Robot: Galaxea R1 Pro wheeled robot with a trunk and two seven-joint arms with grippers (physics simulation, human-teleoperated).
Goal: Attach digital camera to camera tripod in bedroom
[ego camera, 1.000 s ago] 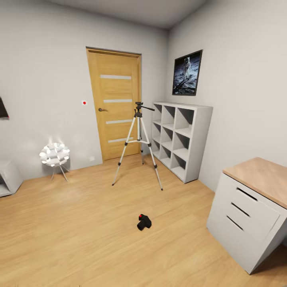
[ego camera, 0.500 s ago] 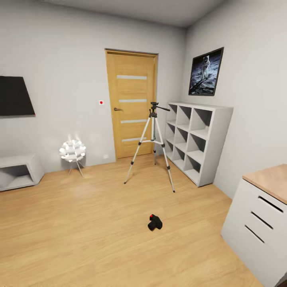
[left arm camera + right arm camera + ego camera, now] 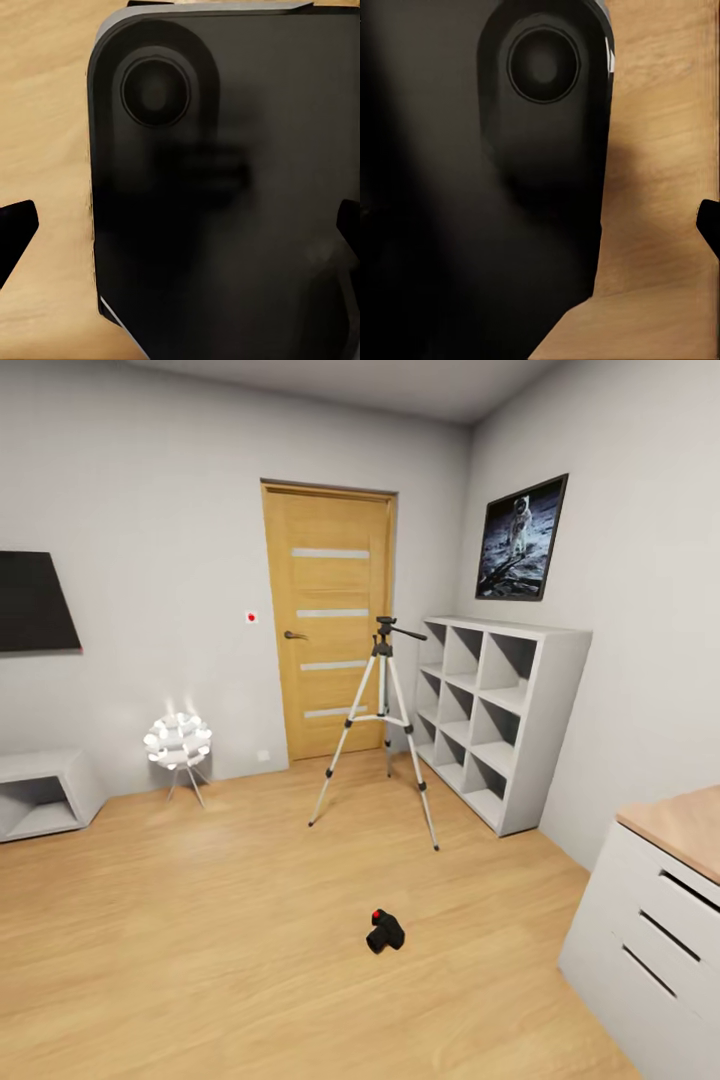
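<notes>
Pale grey walls [image 3: 150,480] close in the bedroom, and a light wood plank floor [image 3: 200,920] runs wall to wall. An oak door [image 3: 328,620] faces us, a white cube shelf [image 3: 500,720] beside it. The camera tripod [image 3: 383,725] stands upright before the door. The digital camera [image 3: 385,932] lies on the floor, well apart from it. Whether either claw is open, I cannot tell.

Oak door [image 3: 327,622], white cube shelf [image 3: 500,715], ball lamp [image 3: 178,742] nr left wall, drawer unit [image 3: 655,920] rt.
</notes>
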